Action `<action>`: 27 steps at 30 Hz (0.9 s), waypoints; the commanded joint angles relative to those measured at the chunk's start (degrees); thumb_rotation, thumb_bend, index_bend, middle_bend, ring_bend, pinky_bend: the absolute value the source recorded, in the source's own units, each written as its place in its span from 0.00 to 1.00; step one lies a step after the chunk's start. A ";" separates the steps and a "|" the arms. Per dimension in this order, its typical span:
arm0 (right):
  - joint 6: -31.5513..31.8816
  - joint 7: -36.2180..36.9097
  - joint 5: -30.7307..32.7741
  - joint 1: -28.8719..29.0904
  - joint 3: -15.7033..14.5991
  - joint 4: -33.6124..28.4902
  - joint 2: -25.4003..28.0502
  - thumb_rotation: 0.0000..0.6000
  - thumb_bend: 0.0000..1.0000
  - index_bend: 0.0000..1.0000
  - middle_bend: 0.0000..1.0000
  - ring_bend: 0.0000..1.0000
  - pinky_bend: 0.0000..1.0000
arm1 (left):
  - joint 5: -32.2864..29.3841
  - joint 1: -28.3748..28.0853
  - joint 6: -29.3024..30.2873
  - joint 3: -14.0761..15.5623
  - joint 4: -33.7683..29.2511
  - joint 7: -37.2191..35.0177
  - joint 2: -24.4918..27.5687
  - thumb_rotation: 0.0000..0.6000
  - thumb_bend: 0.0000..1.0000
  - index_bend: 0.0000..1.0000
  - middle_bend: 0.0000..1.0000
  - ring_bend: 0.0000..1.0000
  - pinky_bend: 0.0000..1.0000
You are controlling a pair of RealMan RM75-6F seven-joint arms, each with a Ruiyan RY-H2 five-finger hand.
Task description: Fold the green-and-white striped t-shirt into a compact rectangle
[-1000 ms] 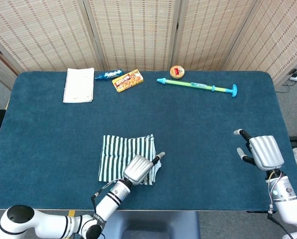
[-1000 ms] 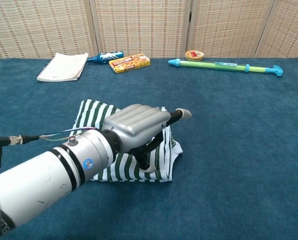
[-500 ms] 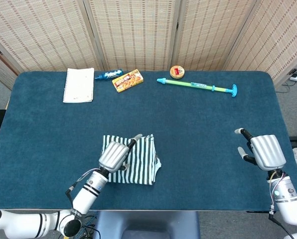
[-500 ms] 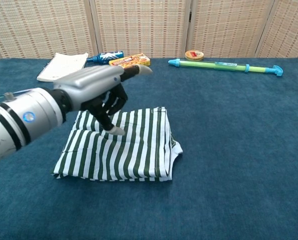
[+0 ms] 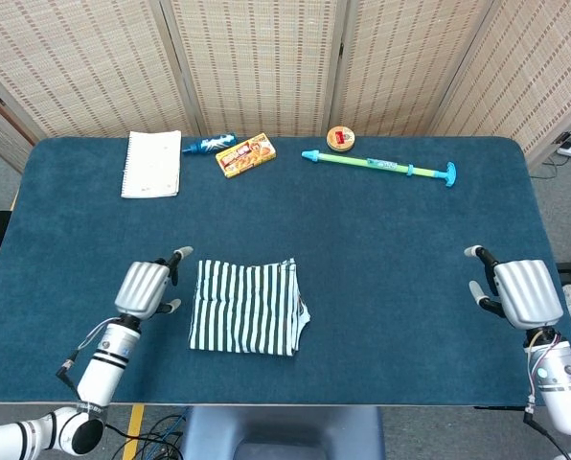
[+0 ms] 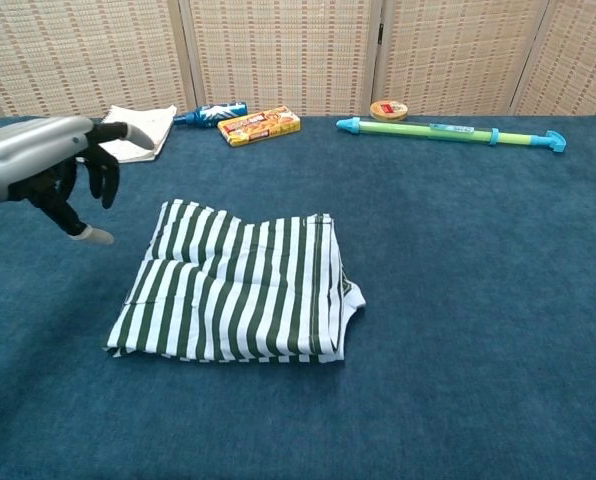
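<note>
From the head view, the striped t-shirt (image 5: 248,306) sits folded just right of the left hand (image 5: 145,287), which is empty with fingers spread; the right hand (image 5: 521,292) looks loosely spread too, though it's hard to tell. Chest view shows the same left hand (image 6: 48,165) hovering up-left of the shirt (image 6: 240,291), holding nothing.

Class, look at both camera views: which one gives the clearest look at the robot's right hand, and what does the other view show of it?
The head view shows it best: the right hand sits over the table's right edge, fingers apart, holding nothing. The chest view shows nothing of it; only the left hand appears there, left of the striped t-shirt.
</note>
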 commanded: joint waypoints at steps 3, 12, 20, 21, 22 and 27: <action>0.38 0.80 -0.11 -0.56 -0.33 1.37 -0.42 1.00 0.43 0.31 0.59 0.63 0.86 | 1.54 4.68 3.49 1.16 2.63 -5.60 3.45 1.00 0.12 0.20 0.52 0.45 0.56; -0.78 5.66 -1.40 -1.66 -2.20 4.89 0.17 1.00 0.45 0.12 0.22 0.17 0.30 | 2.78 10.42 5.09 2.75 6.87 -13.87 8.33 1.00 0.12 0.11 0.26 0.17 0.39; 0.91 8.24 -2.77 -3.87 -3.85 7.63 -0.39 1.00 0.45 0.05 0.12 0.05 0.16 | 5.11 16.21 9.51 4.36 6.27 -18.51 11.19 1.00 0.12 0.10 0.24 0.17 0.38; 1.26 8.23 -2.87 -4.19 -4.02 7.75 -0.55 1.00 0.45 0.05 0.12 0.05 0.16 | 5.49 16.75 9.97 4.60 5.93 -18.62 11.41 1.00 0.12 0.10 0.24 0.17 0.38; 1.67 8.17 -2.95 -4.63 -4.24 7.78 -0.73 1.00 0.45 0.05 0.12 0.05 0.16 | 5.95 17.43 10.64 4.84 5.47 -18.64 11.67 1.00 0.12 0.10 0.24 0.17 0.38; 3.23 8.19 -3.26 -6.29 -4.99 7.66 -1.28 1.00 0.45 0.05 0.12 0.05 0.16 | 7.64 19.96 12.54 6.15 3.20 -18.05 12.56 1.00 0.12 0.10 0.24 0.17 0.38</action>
